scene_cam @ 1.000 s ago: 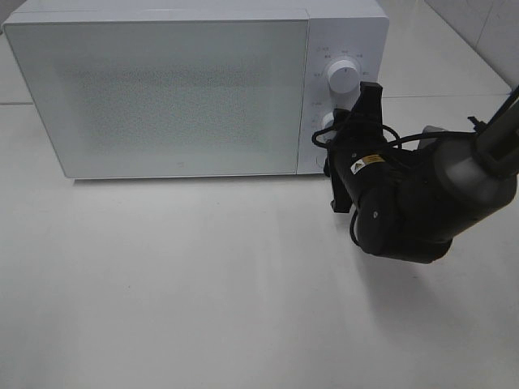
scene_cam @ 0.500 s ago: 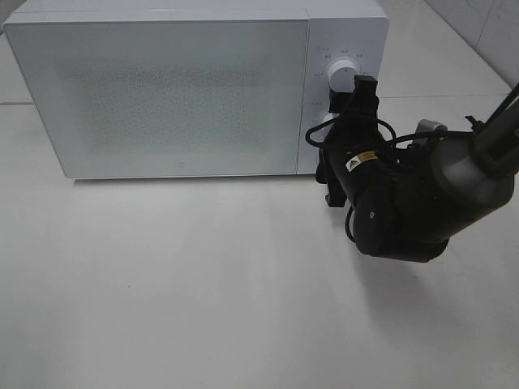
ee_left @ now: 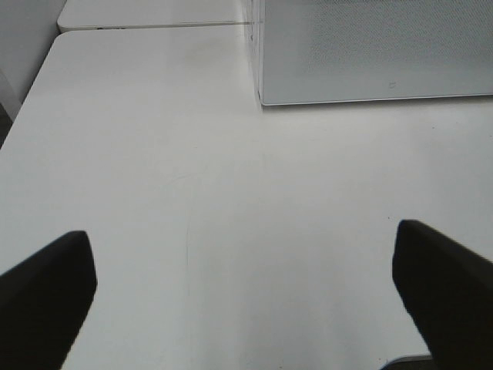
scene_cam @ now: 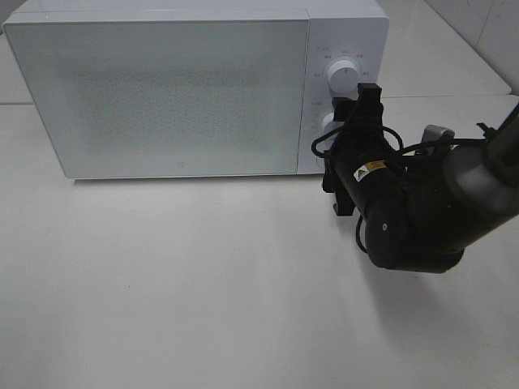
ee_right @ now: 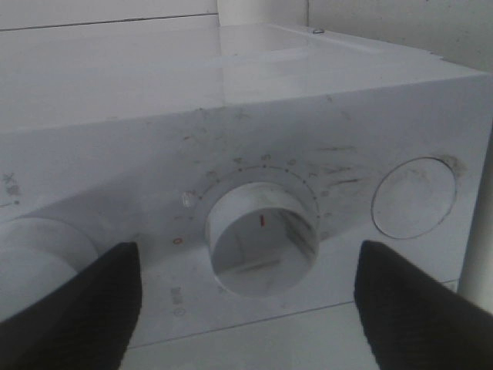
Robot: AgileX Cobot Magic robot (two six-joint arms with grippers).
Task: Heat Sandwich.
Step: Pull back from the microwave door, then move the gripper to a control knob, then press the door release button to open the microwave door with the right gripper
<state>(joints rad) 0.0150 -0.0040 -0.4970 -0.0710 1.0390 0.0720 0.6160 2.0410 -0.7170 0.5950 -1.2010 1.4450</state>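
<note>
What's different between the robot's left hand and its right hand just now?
The right hand faces a microwave knob, one finger to each side and clear of it; the left hand has only bare table between its fingers. The right hand is close up to the control panel; the left hand sits well back from the door. Both are open, black-fingered and holding nothing.

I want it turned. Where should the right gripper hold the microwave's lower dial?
Pinch the lower dial across its round wall, coming straight at the front panel. It is a short cylinder standing out from it, and the open right gripper straddles it.
</note>
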